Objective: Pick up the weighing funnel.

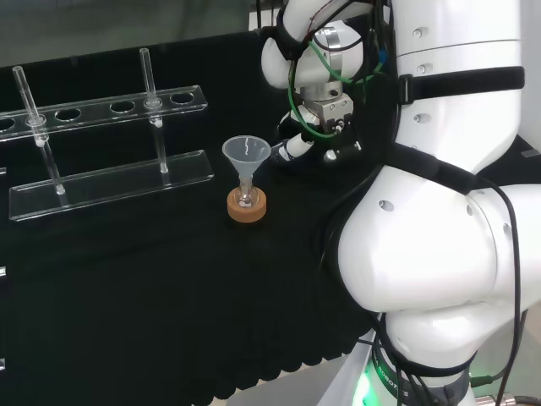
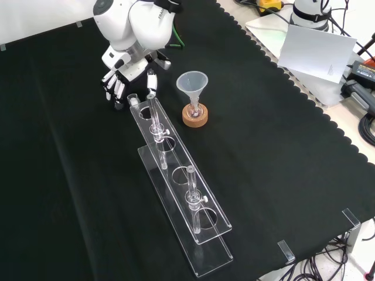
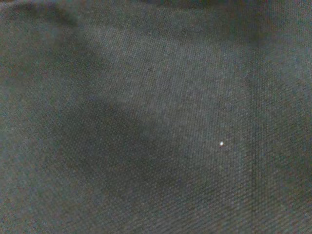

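Your hand (image 2: 120,79) hangs low over the black cloth of the worktop (image 2: 70,193), fingers pointing down, rather straight and spread, with nothing between them that I can see; I judge it open and empty. In the front view it stands at the far end of the clear rack (image 2: 176,175); the funnel (image 2: 192,84) on its cork ring (image 2: 194,119) stands to the right of it, apart.

Where the weighing funnel lies I cannot tell for sure; a small clear shape (image 2: 133,99) sits just beside the fingertips, at the rack's end, and it may be the piece or only a corner of the rack; the wrist view gives bare cloth close under the palm.

Expect a very light piece, stiff, thin-walled and smooth; I think it will slide on the cloth when one finger pushes it alone, and it may slip out of a pinch on its curved wall. If it is glass, it can chip against the rack, so keep it away from that edge. Take it across the wide scoop part, thumb on one wall and fingers on the other, near where the short stem begins; do not hold the stem alone, because the scoop would swing. The cloth is soft, so you may press the fingertips a little into it to come under the rim; close slowly; lift straight up.
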### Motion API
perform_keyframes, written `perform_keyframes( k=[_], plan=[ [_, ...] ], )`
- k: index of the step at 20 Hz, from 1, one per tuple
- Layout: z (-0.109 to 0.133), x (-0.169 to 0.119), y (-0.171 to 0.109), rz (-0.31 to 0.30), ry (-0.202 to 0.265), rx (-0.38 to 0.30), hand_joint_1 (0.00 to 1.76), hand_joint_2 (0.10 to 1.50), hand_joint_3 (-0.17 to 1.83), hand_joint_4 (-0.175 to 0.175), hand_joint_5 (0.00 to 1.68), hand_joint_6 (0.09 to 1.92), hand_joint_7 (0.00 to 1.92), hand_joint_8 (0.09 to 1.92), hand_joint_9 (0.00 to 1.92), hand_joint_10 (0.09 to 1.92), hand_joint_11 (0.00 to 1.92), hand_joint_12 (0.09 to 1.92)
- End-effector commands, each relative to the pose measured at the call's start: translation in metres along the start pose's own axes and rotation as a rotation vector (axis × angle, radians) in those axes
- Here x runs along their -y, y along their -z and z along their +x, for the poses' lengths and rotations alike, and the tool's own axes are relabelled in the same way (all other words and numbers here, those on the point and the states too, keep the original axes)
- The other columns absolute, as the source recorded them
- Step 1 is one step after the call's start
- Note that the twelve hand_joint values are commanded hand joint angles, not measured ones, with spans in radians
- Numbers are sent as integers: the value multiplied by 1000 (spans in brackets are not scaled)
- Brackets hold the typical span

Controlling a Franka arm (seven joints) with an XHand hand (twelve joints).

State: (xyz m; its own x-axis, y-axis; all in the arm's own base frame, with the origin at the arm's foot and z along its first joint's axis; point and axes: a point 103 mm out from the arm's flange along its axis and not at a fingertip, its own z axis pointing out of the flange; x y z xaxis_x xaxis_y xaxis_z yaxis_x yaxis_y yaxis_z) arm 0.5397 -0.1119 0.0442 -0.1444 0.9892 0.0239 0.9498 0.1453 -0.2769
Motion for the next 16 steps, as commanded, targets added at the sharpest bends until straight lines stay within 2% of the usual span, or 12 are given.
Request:
perform_keyframes(
  k=[1,7,10,14,16],
  plan=[
    [-3,1,0,-5,-15,10,583,804,33,94,705,115,829,449,396,545,0,1385],
    [-7,0,-1,-13,-26,10,608,814,40,95,728,141,860,456,448,522,0,1413],
    [-7,0,-1,-44,-25,12,613,815,42,98,743,166,874,461,473,510,0,1429],
    [-8,-1,-1,-62,-27,12,635,818,64,125,789,490,959,481,600,432,0,1477],
    [-8,-1,-1,-66,-27,10,641,819,72,129,783,572,971,489,623,418,0,1488]
  ],
)
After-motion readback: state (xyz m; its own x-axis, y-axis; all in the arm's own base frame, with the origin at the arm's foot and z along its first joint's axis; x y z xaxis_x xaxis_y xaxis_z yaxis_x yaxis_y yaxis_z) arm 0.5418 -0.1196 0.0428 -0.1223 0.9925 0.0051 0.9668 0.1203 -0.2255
